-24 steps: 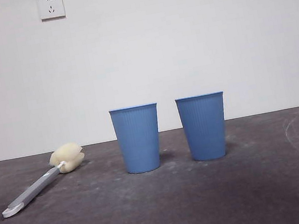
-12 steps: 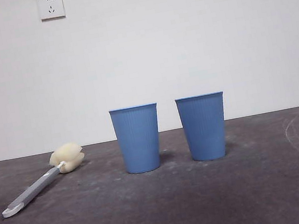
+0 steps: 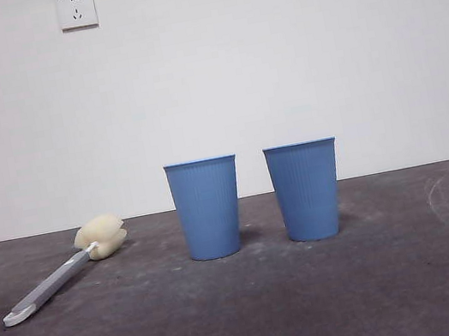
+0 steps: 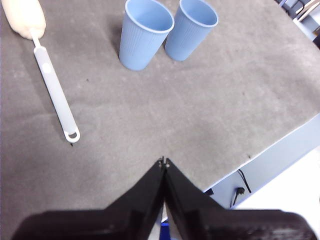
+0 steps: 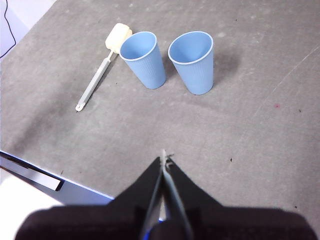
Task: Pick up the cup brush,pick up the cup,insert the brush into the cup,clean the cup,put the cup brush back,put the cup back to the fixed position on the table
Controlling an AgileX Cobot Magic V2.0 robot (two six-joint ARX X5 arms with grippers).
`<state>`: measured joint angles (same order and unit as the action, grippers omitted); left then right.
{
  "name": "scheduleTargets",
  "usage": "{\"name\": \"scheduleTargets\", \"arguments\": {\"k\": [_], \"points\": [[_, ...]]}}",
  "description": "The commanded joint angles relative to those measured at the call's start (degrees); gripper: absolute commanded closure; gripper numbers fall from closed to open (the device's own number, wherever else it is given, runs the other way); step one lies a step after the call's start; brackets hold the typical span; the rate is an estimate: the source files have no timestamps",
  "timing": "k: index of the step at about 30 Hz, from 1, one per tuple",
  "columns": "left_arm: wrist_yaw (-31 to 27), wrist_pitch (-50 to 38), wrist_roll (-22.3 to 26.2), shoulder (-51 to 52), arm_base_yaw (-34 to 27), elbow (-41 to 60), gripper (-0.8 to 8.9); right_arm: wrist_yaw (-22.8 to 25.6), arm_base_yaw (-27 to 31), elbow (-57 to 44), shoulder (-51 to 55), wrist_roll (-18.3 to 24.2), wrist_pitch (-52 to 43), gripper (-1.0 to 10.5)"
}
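The cup brush (image 3: pixel 62 272) lies left of two cups (image 3: pixel 207 208) (image 3: pixel 307 191).

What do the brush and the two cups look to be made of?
The brush: the head looks like cream-yellow sponge, soft and porous; the grey handle with its white loop looks like smooth plastic. Left cup and right cup: probably thin blue plastic, matte, with fine vertical ribs and a smooth rim band. Coated paper cannot be ruled out.
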<state>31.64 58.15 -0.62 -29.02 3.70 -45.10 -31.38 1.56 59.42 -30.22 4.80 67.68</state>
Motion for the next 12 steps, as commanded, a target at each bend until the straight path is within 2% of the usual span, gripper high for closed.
{"name": "scheduleTargets", "arguments": {"k": [1,2,5,6,7,12], "points": [[-0.11,-0.02,-0.35,-1.05,0.15,-0.17,7.92,-0.13,-0.09,0.17,-0.31,0.83,-0.15,8.7],[-0.13,-0.04,-0.50,-1.53,0.15,-0.24,7.16,-0.13,-0.09,0.17,-0.35,0.85,-0.09,7.7],[-0.11,0.09,-1.01,-2.95,0.15,-0.79,3.22,-0.11,-0.09,0.17,-0.61,0.83,-0.22,4.8],[-0.09,0.11,-1.07,-3.41,0.15,-1.01,2.30,-0.11,-0.09,0.17,-0.68,0.83,-0.20,4.2],[-0.09,0.31,-1.07,-4.02,0.15,-1.33,1.86,-0.11,-0.09,0.17,-0.74,0.85,-0.17,3.8],[0.13,0.87,-0.85,-7.19,0.15,-2.40,1.87,-0.13,-0.09,0.17,-1.27,1.20,-0.31,3.8]]}}
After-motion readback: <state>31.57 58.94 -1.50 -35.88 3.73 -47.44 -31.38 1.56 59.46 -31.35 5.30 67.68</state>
